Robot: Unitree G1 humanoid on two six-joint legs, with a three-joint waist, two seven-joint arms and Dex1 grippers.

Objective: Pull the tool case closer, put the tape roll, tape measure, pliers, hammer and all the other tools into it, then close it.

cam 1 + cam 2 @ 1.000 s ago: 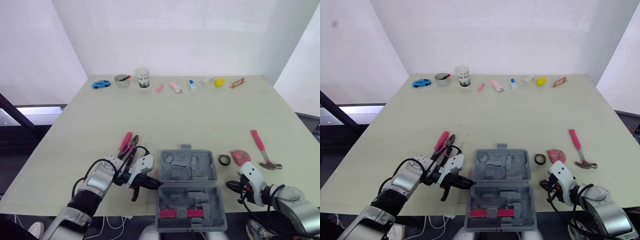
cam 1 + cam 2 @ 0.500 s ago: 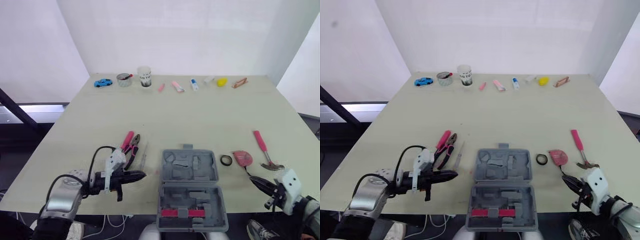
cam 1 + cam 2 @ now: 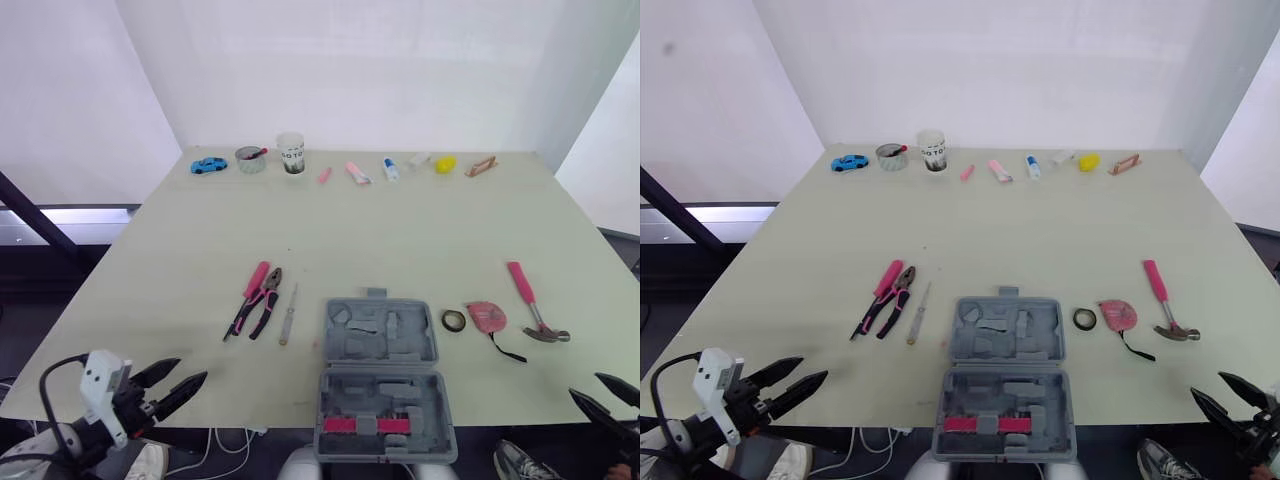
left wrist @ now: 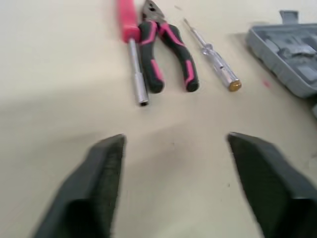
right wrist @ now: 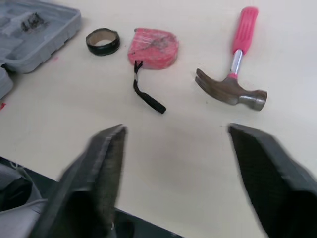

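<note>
The grey tool case (image 3: 385, 375) lies open at the table's front centre, with a pink strip in its near half. To its left lie the pink-and-black pliers (image 3: 268, 300), a pink-handled driver (image 3: 246, 295) and a thin screwdriver (image 3: 287, 315). On its right are the black tape roll (image 3: 453, 321), the pink tape measure (image 3: 487, 318) and the pink-handled hammer (image 3: 530, 305). My left gripper (image 3: 190, 371) hangs open over the table's front left part, holding nothing. At the front right my right gripper (image 3: 585, 385) is open too, short of the hammer (image 5: 235, 74) and tape measure (image 5: 152, 47).
Small items line the far edge of the table (image 3: 400, 230): a blue toy car (image 3: 208, 165), a tin (image 3: 250, 158), a white cup (image 3: 290, 153), pink bits, a tube and a yellow object (image 3: 443, 163).
Both arms have drawn back from the case's sides to the table's front corners. Both grippers, shut before, now stand open. The case has not moved.
</note>
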